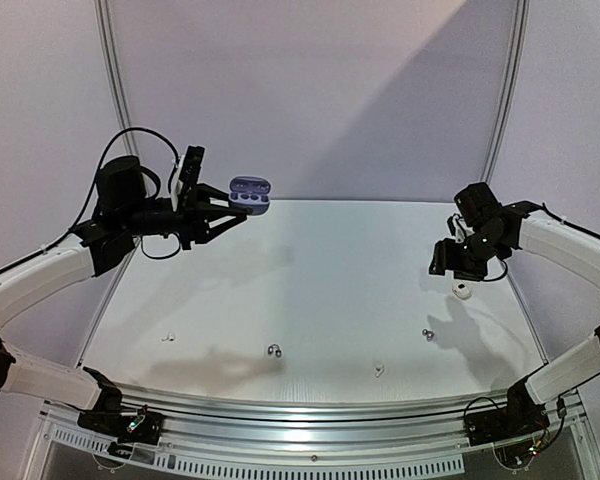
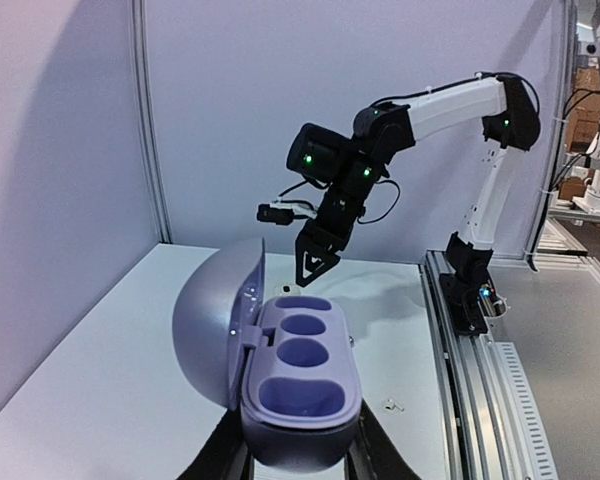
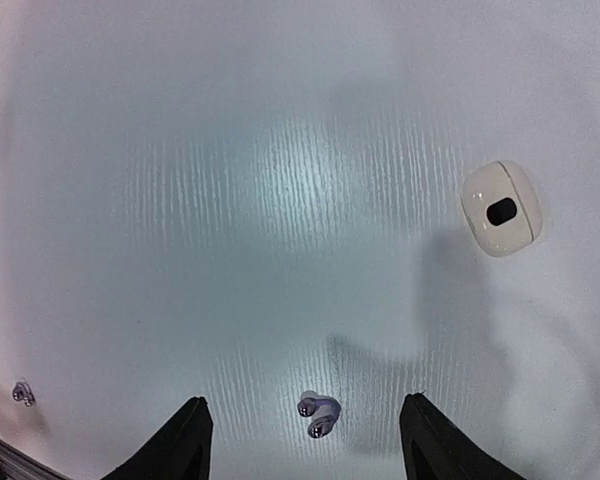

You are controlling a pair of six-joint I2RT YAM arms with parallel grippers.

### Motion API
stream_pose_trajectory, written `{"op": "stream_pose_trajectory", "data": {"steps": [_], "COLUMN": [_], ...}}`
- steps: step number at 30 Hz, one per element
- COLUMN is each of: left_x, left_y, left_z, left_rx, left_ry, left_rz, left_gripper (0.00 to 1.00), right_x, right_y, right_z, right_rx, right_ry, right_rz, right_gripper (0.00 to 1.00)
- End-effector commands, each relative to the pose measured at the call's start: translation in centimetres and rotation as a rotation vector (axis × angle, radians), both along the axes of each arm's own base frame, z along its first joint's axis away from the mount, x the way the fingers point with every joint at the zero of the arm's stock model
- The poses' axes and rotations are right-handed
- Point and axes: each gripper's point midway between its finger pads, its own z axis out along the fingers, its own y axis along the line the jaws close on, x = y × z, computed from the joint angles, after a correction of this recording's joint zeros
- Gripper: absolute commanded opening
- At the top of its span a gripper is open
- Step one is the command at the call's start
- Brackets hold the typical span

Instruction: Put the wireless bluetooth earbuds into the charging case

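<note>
Looking down on a white bench point(image 1: 310, 260). Finds the left hand point(image 1: 235, 206) raised well to the left of the white case point(image 1: 461, 291), clamped on a purple-grey charging case point(image 1: 250, 194) with lid swung open and four wells bared. Finds the right hand point(image 1: 452, 270) hovering just above and left of the white case, fingers point(image 3: 185, 445) spread wide, gripping nothing. Places one dark grey earbud point(image 3: 318, 415) near the white case, down-left of it, between the spread fingers in the right wrist view; a second dark grey earbud point(image 1: 274, 350) well left of the white case; one white earbud point(image 1: 378, 369) left of and nearer than the white case; the other white earbud point(image 1: 166, 338) farthest left of it.
</note>
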Motion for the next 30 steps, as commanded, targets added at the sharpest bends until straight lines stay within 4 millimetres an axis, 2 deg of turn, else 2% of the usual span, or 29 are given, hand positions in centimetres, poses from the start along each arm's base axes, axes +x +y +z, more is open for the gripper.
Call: {"op": "stream_pose_trajectory", "data": {"steps": [1,5,7,11,13,15,30], "left_x": [-0.6,-1.0,-1.0,-0.9,-0.8,-0.6,-0.2], "left_y": [0.3,0.4,0.5,0.6,0.7,0.7,0.6], "left_z": [0.7,0.8,0.8,0.8,0.9,1.0,1.2], "left_rx": [-0.025,-0.024,-0.024,-0.022,-0.022,-0.023,-0.019], "left_ry": [-0.039,-0.038,-0.042,-0.044,-0.052,-0.056,-0.056], "left_rz": [-0.005,-0.009,-0.005,0.001,0.003,0.007,0.001], "left_gripper": [0.0,0.0,0.0,0.0,0.0,0.0,0.0], "right_x": [-2.6,-2.6,-2.4,-2.2,-3.0,-3.8,-6.0], "right_y": [-1.9,-3.5,-3.9,-2.6,-1.8,-1.9,-0.5], "right_z": [-4.6,-7.1,-7.5,-8.3,-9.1,-10.1,-12.2], "right_rx": [-0.116,-0.167,-0.184,-0.119,-0.081,-0.089,0.012], "right_ry": [0.207,0.287,0.303,0.323,0.367,0.409,0.489], "right_rz": [-0.068,-0.151,-0.179,-0.148,-0.124,-0.123,-0.123], "right_gripper": [0.63,0.56,0.48,0.44,0.41,0.38,0.35]}}
